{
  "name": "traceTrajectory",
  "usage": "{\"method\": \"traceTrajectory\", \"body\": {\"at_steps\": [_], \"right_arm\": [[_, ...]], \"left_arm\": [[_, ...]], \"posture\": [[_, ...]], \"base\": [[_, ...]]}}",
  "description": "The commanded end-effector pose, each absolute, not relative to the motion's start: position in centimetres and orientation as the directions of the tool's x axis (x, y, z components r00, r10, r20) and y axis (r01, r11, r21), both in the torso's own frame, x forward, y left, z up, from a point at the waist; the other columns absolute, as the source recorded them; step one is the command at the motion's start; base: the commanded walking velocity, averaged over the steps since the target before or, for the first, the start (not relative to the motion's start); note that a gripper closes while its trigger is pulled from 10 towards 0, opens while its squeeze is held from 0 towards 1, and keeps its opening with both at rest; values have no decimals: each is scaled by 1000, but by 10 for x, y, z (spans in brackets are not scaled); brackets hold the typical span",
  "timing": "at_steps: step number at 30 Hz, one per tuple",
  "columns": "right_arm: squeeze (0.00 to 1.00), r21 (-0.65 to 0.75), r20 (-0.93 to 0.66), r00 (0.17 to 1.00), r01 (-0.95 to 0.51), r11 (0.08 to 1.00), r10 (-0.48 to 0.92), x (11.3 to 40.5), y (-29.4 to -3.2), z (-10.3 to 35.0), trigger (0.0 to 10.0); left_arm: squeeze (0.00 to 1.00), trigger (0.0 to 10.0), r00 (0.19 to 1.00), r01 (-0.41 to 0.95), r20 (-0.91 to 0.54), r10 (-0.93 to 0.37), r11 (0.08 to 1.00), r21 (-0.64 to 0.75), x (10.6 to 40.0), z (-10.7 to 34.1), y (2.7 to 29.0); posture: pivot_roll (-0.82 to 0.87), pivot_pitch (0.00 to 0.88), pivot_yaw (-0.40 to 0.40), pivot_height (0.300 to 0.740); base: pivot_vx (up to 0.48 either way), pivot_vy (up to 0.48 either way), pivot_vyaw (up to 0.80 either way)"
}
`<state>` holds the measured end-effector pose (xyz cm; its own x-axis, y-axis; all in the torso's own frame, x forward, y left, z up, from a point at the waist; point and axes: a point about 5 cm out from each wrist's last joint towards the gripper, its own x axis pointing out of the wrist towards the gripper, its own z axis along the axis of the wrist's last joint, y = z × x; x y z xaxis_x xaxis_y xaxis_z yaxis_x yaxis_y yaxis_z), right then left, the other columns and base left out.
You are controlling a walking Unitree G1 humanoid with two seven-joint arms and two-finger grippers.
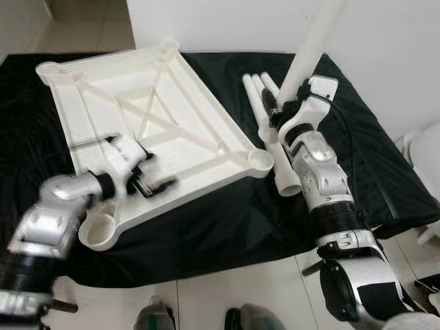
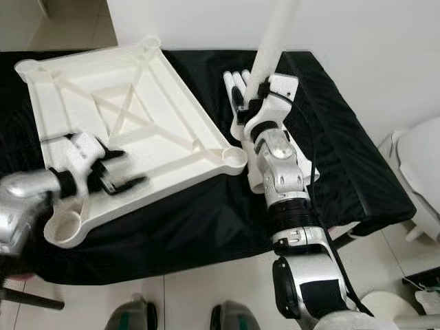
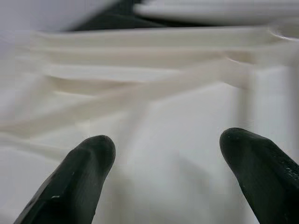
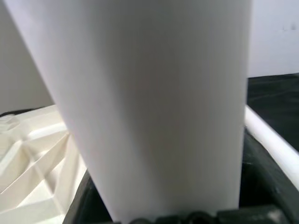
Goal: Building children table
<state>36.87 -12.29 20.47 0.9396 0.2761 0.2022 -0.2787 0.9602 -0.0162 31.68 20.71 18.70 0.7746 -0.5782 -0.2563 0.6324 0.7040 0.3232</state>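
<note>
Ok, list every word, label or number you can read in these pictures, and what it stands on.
None can be read: no text shows on the upturned white tabletop, the white leg held by the right end effector, the spare legs or the black cloth.

Left gripper (image 3: 163,179): two black fingers (image 3: 77,179) spread wide apart, low over white tabletop underside (image 3: 177,140); raised ribs (image 3: 140,91) cross ahead, blurred; dark cloth (image 3: 112,14) strip at far edge.
</note>
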Motion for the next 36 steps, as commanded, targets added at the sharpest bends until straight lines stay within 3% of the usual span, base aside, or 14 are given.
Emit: {"method": "traceTrajectory", "body": {"at_steps": [1,6,7,10,12,14,17,21,23,31,36], "right_arm": [[0,-62,182,918,-348,936,353,368,-118,202,10000],[0,-104,172,904,-379,920,392,367,-118,200,10000],[0,-123,158,903,-384,915,400,369,-120,199,10000],[0,-127,152,903,-386,914,403,369,-120,198,10000],[0,-144,135,890,-418,897,436,370,-119,198,10000],[0,-144,135,890,-418,897,436,370,-119,198,10000],[0,-188,110,860,-474,860,498,369,-117,195,10000],[0,-201,99,851,-490,848,516,370,-117,195,10000],[0,-226,86,838,-510,830,539,372,-118,196,10000],[0,-250,89,820,-532,809,566,373,-117,201,10000],[0,-270,96,809,-540,797,581,374,-119,205,10000]], "left_arm": [[0,10000,873,487,-169,-457,807,334,336,195,212],[0,10000,891,447,-69,-448,844,296,348,210,201],[0,10000,841,524,34,-541,827,204,351,229,176],[0,10000,811,563,74,-580,809,170,351,237,166],[0,10000,725,658,140,-674,738,148,349,255,144],[0,10000,725,658,140,-674,738,148,349,255,144],[0,10000,563,787,212,-799,596,160,342,284,115],[0,10000,494,827,243,-835,537,164,340,299,105],[0,10000,417,861,244,-876,467,203,339,315,92],[0,10000,329,912,262,-907,377,160,335,325,75],[0,10000,204,969,255,-945,232,86,317,316,54]], "posture": [[-9,0,-25,740],[-11,0,-29,740],[-13,0,-34,740],[-13,0,-34,740],[-9,0,-38,740],[-9,0,-38,740],[-9,0,-44,740],[-7,0,-45,740],[-12,0,-47,740],[-23,0,-40,740],[-31,0,-34,740]], "base": [[0,0,0],[0,0,0],[0,0,0],[0,0,0],[0,0,0],[0,0,0],[0,0,0],[0,0,0],[0,0,0],[0,0,0],[0,0,0]]}}
